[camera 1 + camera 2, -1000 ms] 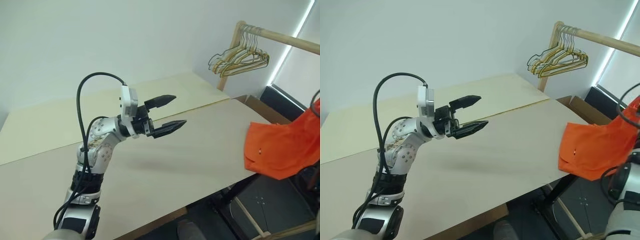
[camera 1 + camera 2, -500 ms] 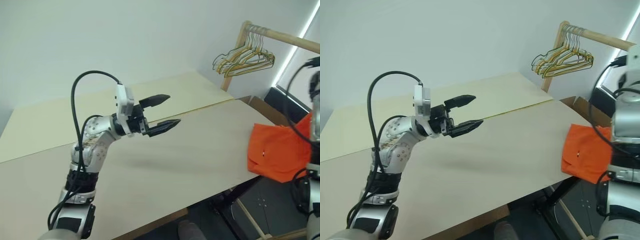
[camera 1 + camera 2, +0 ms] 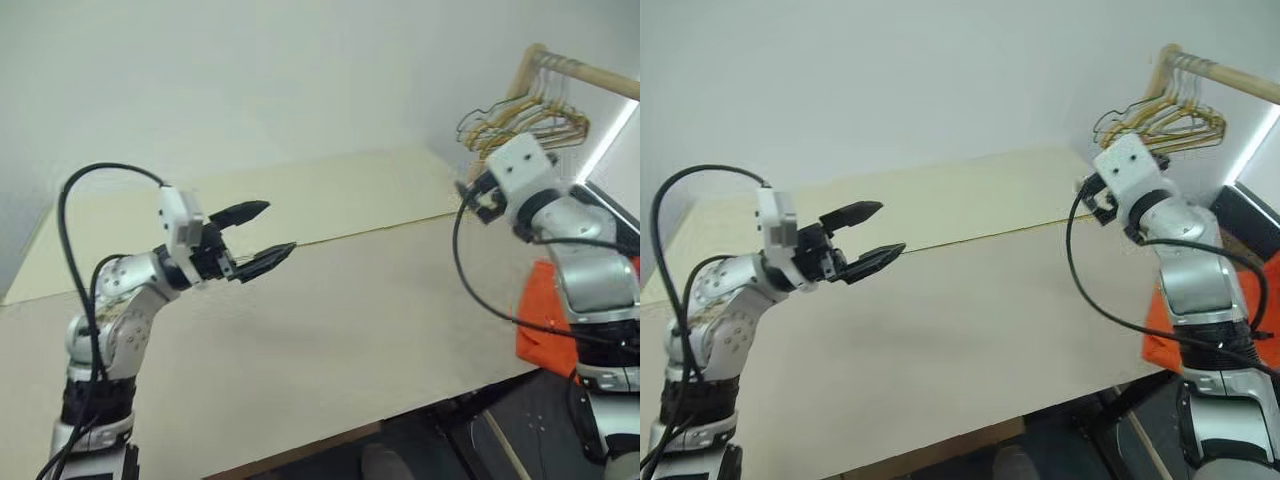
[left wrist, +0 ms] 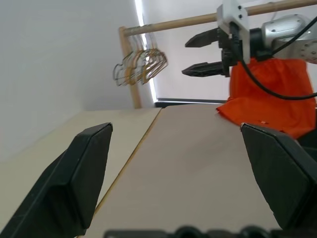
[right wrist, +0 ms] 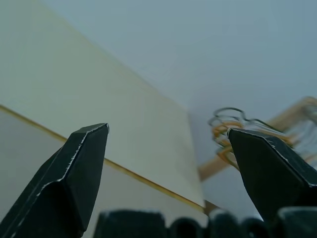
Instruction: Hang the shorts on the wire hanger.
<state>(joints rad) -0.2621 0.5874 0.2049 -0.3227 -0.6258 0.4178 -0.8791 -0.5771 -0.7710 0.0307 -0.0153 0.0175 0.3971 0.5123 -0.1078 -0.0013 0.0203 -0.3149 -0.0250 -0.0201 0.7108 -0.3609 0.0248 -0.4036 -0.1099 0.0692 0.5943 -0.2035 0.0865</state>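
The shorts (image 4: 270, 96) drape limp over the surface's (image 3: 380, 320) far right edge, partly behind the right arm; light, floppy cloth, best pinched at the thicker waistband. Both the left claw (image 3: 255, 238) and right claw (image 4: 200, 53) hover wide and empty.

A broad, pale beige tabletop (image 3: 380, 330) carries the scene. It is made of two flat boards laid side by side: a lighter, yellowish board (image 3: 330, 195) along the far edge and a greyer beige one along the near edge. A thin, straight seam (image 3: 400, 226) runs between them across the width. At the right edge the orange shorts (image 4: 270, 94) lie on the tabletop near its corner, part of the fabric draped over the edge. The surface looks smooth and matte.
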